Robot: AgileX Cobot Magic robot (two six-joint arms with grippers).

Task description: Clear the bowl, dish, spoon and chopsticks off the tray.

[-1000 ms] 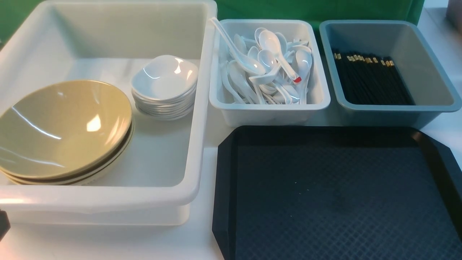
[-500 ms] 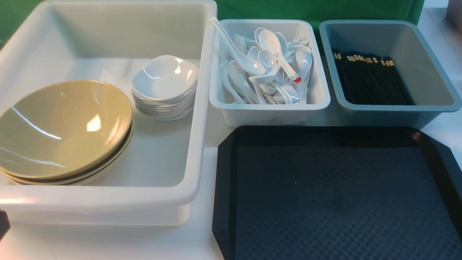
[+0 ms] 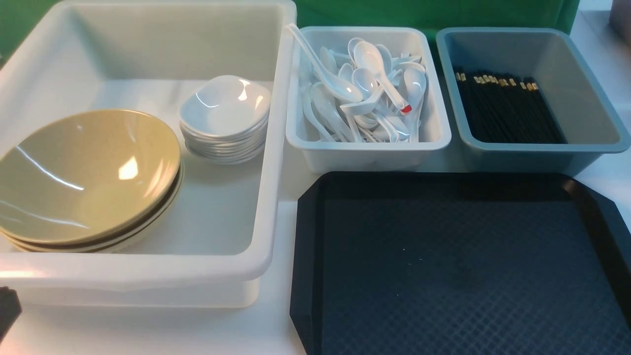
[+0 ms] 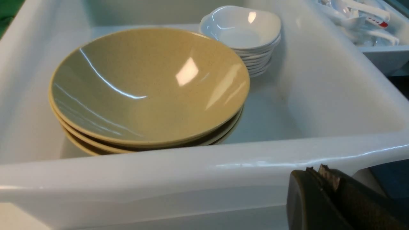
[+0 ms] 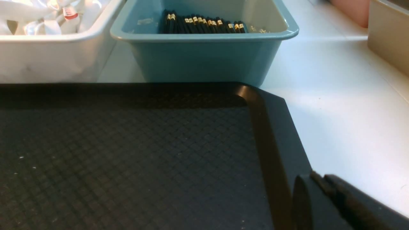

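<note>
The black tray [image 3: 305,236] lies at the front right with nothing on its textured surface; its corner rim [image 5: 271,134] shows in the right wrist view. A tan bowl [image 3: 84,172] tops a short stack in the large white tub, also seen as bowl [image 4: 143,86]. Beside it a white dish [image 3: 224,106] tops a stack of dishes [image 4: 243,27]. Several white spoons [image 3: 365,88] fill the small white tub. Black chopsticks [image 3: 508,108] lie in the grey-blue tub. My left gripper [image 4: 316,169] is shut and empty before the large tub's near wall. My right gripper [image 5: 319,177] is slightly open and empty at the tray's right corner.
Large white tub [image 3: 276,148] stands at the left, small white tub [image 3: 369,145] and grey-blue tub [image 3: 542,148] behind the tray. A beige container [image 5: 389,32] stands at the far right on the white table. A dark piece of my left gripper [image 3: 7,308] shows at the lower left corner.
The dark piece of my left gripper at the lower left of the front view has come a little further into sight. Tubs, dishes and tray have not moved.
</note>
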